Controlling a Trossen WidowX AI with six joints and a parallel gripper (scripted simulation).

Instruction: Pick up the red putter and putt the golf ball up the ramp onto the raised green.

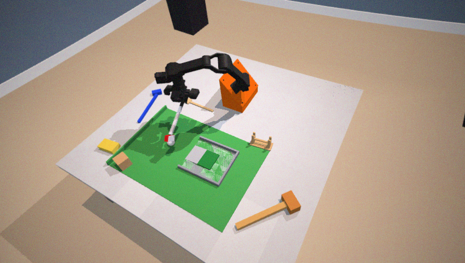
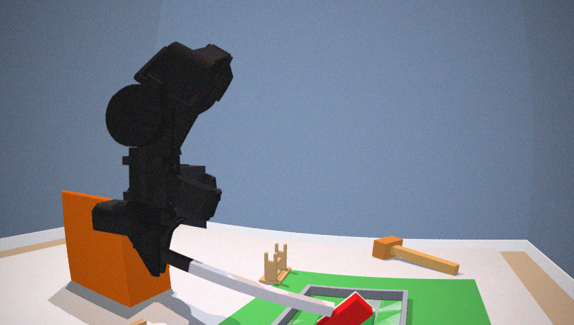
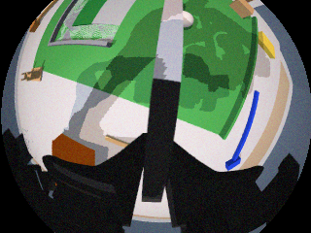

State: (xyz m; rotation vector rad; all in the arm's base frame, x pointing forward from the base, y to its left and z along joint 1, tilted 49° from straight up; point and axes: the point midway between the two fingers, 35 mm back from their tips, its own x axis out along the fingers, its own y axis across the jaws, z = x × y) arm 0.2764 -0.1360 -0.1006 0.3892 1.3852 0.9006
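Note:
My gripper (image 1: pixel 183 102) (image 2: pixel 158 273) (image 3: pixel 154 138) is shut on the black grip of the red putter, above the table near the mat's back edge. The putter's pale shaft (image 1: pixel 176 119) (image 2: pixel 257 288) (image 3: pixel 169 58) slants down and away from the fingers. Its red head (image 1: pixel 166 138) (image 2: pixel 348 311) overlaps the white golf ball (image 1: pixel 170 143) (image 3: pixel 187 19) in the top view; a gap or contact cannot be told. The ball is on the green mat (image 1: pixel 182 195). The pale ramp (image 1: pixel 196 154) leads up to the dark raised green (image 1: pixel 208 159), with no ball on it.
Grey rails (image 1: pixel 199 176) border the ramp area. The wooden stand (image 1: pixel 261 143) (image 2: pixel 275 269) is at the mat's corner. A blue mallet (image 1: pixel 148 108) (image 3: pixel 249 121), yellow block (image 1: pixel 108 145), tan block (image 1: pixel 122 160) and large wooden mallet (image 1: pixel 261 215) (image 2: pixel 424 259) lie around the mat.

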